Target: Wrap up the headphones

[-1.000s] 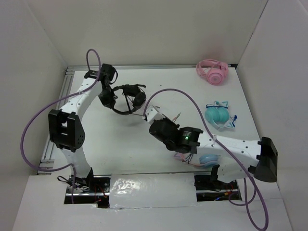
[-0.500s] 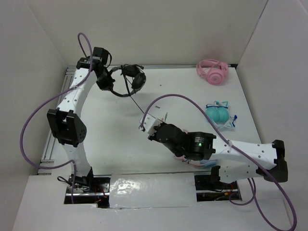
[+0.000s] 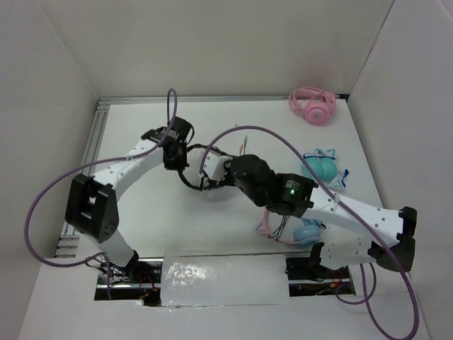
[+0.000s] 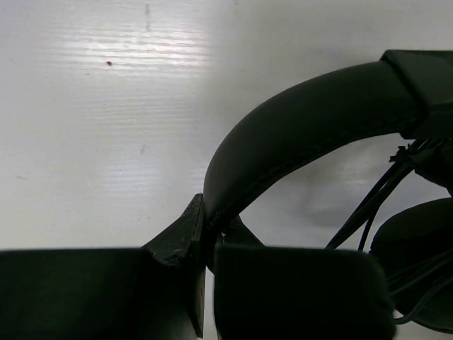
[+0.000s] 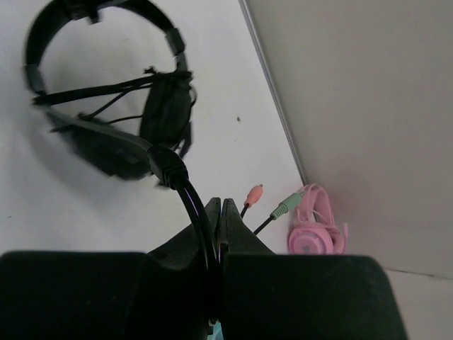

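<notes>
Where the arm bases sat at the bottom edge of the top view, a pink-and-blue headset (image 3: 301, 230) lay on the table (image 3: 163, 227), partly under the R arm, lower right of ctr.

Further in, mid-frame, the L gripper (image 3: 178, 152) pointed in from the left and the R gripper (image 3: 212, 173) from the right. The headphones (image 3: 195, 185) sat just btw and below them, a bit left of ctr. Couldn't tell if they touched the table.

L wrist view: L gripper (image 4: 209, 237) was at bottom ctr, jaws pinched tight on the black headband (image 4: 304, 120), which arched off to the upper right. An earcup (image 4: 417, 262) showed at lower right w/ thin wires crossing beside it.

R wrist view: R gripper (image 5: 221, 212) was at bottom ctr, jaws squeezed narrow on the cable (image 5: 185, 191). The cable ran up-left to the headphones (image 5: 106, 106) in the upper left of the frame. A pink plug (image 5: 255, 193) and a green plug (image 5: 284, 207) stuck out just right of the fingertips.

Beyond, in the top view, a teal cat-ear headset (image 3: 322, 168) lay right of ctr. Farthest back were the pink headphones (image 3: 311, 106), upper right by the rear wall, also seen at lower right of the R wrist view (image 5: 315, 227).
</notes>
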`<state>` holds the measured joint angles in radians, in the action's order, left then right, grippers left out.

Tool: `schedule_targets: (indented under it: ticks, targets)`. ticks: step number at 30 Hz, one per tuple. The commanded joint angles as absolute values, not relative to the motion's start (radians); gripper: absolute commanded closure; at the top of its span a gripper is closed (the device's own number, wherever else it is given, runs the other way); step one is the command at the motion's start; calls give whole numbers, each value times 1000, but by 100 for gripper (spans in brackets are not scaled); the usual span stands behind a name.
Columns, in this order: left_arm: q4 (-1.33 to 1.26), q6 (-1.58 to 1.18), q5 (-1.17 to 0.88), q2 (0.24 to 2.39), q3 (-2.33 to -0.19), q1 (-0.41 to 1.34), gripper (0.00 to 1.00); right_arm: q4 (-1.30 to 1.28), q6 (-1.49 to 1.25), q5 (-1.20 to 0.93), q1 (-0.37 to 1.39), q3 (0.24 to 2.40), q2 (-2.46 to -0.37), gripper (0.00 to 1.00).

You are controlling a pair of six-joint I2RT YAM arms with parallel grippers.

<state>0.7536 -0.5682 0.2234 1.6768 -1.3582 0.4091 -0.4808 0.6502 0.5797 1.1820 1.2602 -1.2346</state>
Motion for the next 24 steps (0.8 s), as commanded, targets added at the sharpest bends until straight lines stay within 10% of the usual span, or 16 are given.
schedule_targets:
  ticks: [1,13,24]
  targets:
    - [519,-420,255,1527,-1249,486,100,-407,745,430,1063,1341,-1223,100]
    - [318,-359,-27,1142,-1003,617,100,-333,493,-401,559,1260,-1269,100]
    - [244,-443,-184,979,-1086,532,100,188,28,-877,534,881,-1288,89]
